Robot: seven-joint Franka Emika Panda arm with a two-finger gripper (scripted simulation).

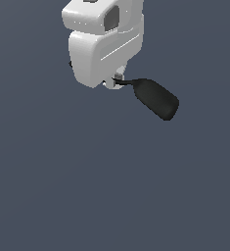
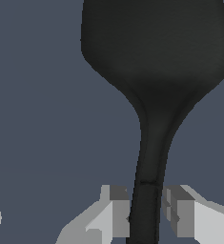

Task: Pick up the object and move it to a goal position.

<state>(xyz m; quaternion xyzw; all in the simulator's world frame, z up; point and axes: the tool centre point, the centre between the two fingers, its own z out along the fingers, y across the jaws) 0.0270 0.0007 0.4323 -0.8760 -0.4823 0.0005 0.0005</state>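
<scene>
We see a matte black spoon (image 1: 155, 97), its thin, slightly curved handle widening into a rounded oblong head. In the exterior view the head slants down toward that view's right. In the wrist view the handle sits pinched between the jaws.

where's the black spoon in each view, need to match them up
Exterior view: the black spoon sticks out from under the white gripper, head toward the exterior view's right and slightly down.
Wrist view: the spoon reaches down from the top of the picture, its handle running between the two fingers.
Shared landmark: the thin handle clamped at the fingers.
</scene>
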